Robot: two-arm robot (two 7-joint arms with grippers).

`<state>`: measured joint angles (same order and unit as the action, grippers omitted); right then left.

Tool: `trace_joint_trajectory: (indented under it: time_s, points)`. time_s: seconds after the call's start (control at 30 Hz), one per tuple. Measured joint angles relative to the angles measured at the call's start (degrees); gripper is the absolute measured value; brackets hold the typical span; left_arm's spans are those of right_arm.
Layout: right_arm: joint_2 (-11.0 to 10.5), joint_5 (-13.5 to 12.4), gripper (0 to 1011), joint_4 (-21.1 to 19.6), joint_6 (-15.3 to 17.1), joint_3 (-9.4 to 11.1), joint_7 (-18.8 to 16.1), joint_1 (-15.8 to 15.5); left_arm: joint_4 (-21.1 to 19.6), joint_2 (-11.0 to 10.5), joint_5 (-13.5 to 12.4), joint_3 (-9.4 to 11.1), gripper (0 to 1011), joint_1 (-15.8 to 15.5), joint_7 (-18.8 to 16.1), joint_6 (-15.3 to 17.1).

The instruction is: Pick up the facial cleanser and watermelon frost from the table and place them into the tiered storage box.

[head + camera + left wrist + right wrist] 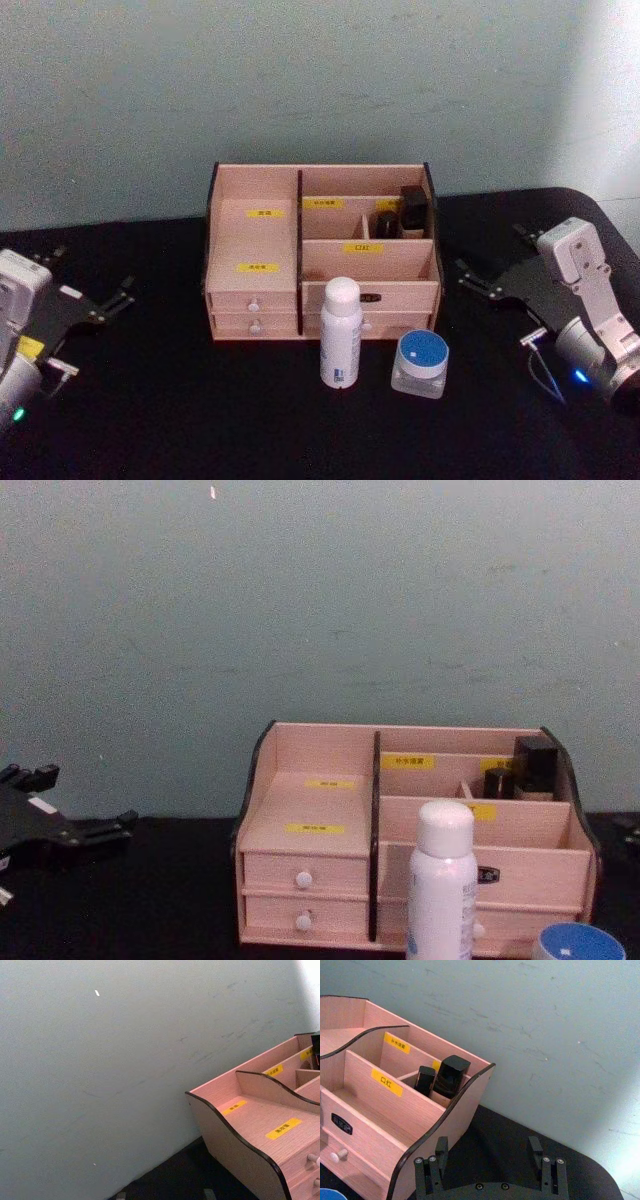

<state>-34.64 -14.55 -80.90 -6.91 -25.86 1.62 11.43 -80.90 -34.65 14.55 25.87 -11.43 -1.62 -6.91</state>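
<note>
White capped plastic bottle: standing upright on the black bench, before the pale wooden tiered storage box, inviting a short lift.
Blue-lidded clear jar: sitting beside it.
Left gripper: waiting far left, spread apart.
Right gripper: waiting far right, spread apart.

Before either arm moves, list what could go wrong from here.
The tall white bottle stands upright close to the blue-lidded jar; the right gripper, open beside the tiered storage box, could tip it reaching in. Black items already occupy the back right compartment, so placing there could jam.
</note>
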Motion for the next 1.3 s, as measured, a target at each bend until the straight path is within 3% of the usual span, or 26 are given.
trace_joint_trajectory:
  time_s: [0.9,1.13,1.3]
  points:
    - [0.0,0.0,1002,0.0,0.0,0.0,0.0,0.0,0.0,0.0,0.0,0.0,1001,0.0,0.0,0.0]
    - [-1.6,-4.8,1002,-4.0,-2.4,4.1,-4.0,-2.9,0.0,0.0,0.0,0.0,1001,0.0,0.0,0.0]
    - [-1.6,-5.5,1003,-5.2,-2.9,5.3,-5.1,-3.5,0.0,0.0,0.0,0.0,1001,0.0,0.0,0.0]
